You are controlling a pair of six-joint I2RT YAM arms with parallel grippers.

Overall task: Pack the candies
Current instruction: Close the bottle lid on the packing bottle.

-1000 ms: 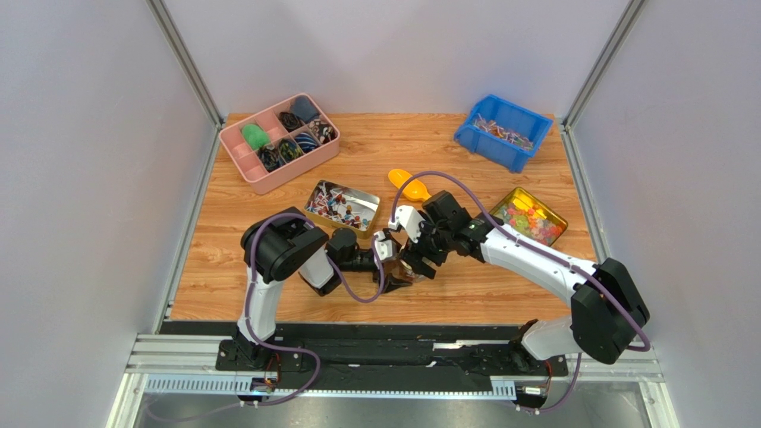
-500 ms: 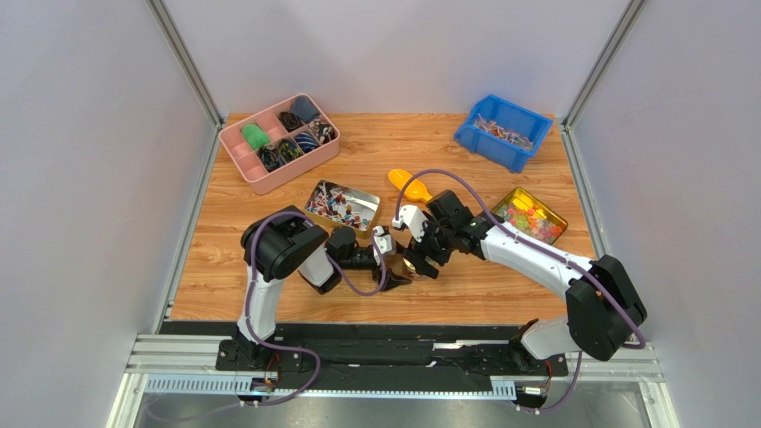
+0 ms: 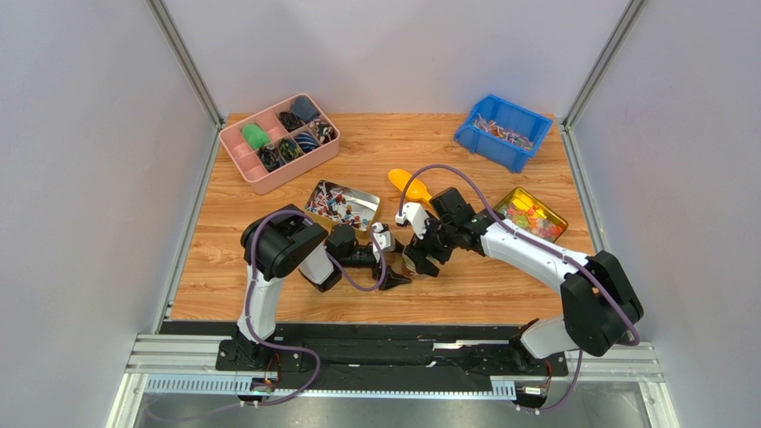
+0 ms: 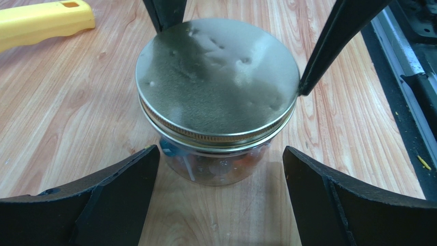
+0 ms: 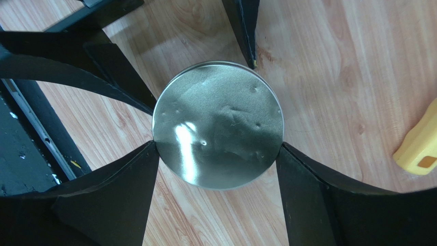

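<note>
A glass jar [image 4: 215, 166] with a metal screw lid [image 4: 218, 82] stands on the table, and wrapped candies show dimly through its wall. In the right wrist view my right gripper [image 5: 217, 146] comes from above, and both fingers press the rim of the lid [image 5: 218, 125]. Low down, my left gripper [image 4: 220, 151] is open, one finger on each side of the jar's base and clear of the glass. More candies [image 3: 339, 203] lie in an open tin just behind the left arm. In the top view the two grippers meet at the jar [image 3: 406, 265].
A yellow scoop [image 3: 409, 185] lies just beyond the jar. A tin of bright gummies [image 3: 529, 217] sits to the right, a blue bin [image 3: 503, 131] at the back right and a pink divided tray [image 3: 279, 141] at the back left. The table's near edge is close by.
The right wrist has shifted and turned slightly over the jar. The left gripper has edged a little away from the near edge. The jar stays in place.
</note>
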